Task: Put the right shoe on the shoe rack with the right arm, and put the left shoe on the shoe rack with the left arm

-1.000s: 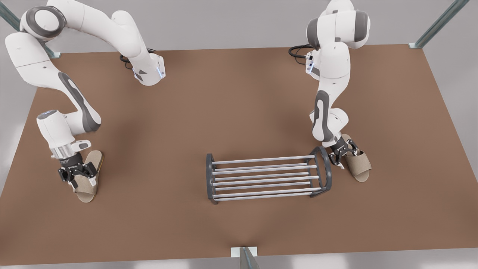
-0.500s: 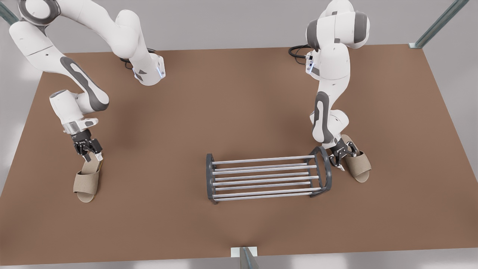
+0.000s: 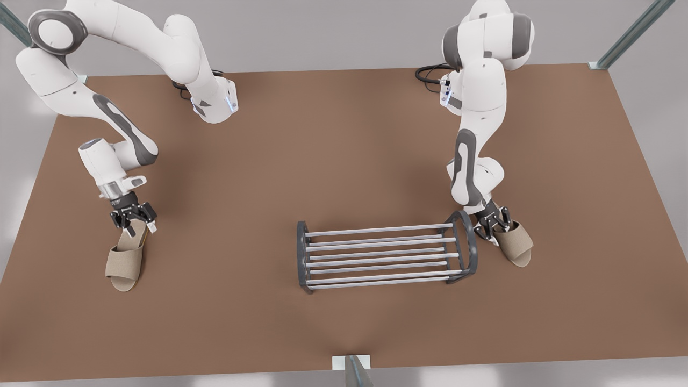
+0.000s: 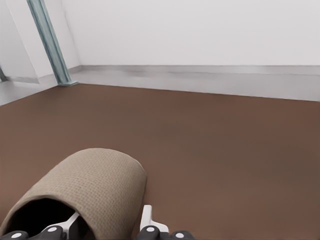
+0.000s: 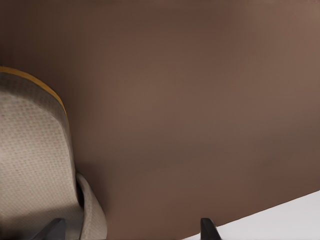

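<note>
Left gripper clamps the left shoe by its strap, just beside the rack. Right gripper hangs open at the right shoe's heel, well apart from the rack.

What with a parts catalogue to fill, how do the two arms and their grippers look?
The left arm and right arm are alike: white rounded links with dark-grey joint covers, and black cables coiled at the bases. The left gripper, at the left shoe on the front view's right, and the right gripper, at the right shoe, are small and black.

Shoe rack between two slippers.
</note>
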Tool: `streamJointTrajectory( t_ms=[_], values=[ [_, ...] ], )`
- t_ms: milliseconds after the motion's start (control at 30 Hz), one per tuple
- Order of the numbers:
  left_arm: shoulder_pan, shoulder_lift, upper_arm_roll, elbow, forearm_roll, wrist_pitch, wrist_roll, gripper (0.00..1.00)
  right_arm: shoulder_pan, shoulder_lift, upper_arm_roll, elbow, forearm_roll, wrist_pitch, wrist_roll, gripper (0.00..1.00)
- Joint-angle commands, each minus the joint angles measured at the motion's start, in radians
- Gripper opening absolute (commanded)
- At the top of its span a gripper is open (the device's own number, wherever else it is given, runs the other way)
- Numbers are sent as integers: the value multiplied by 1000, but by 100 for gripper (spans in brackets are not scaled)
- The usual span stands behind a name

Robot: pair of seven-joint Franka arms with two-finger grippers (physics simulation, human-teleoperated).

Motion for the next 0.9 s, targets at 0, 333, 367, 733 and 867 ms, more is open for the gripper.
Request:
streamJointTrajectory(
  t_ms=[0, 333, 367, 733, 867],
  values=[
    [-2, -7, 3, -1, -1, 23, -479, 61, 2, 5, -14, 3, -16, 4, -1373, 100],
    [-5, -42, 9, -1, 1, 54, -473, 30, 13, 46, -28, 54, -38, 4, -1367, 100],
    [-5, -42, 9, -1, 1, 57, -471, 29, 22, 57, -32, 71, -38, 4, -1370, 100],
    [-169, -176, 210, -4, 3, 259, -436, 25, 77, 103, -57, 117, -81, 36, -1341, 100],
    [-542, -174, 653, -3, 4, 549, -436, 24, 46, 51, -48, 30, -81, 36, -1241, 100]
  ],
)
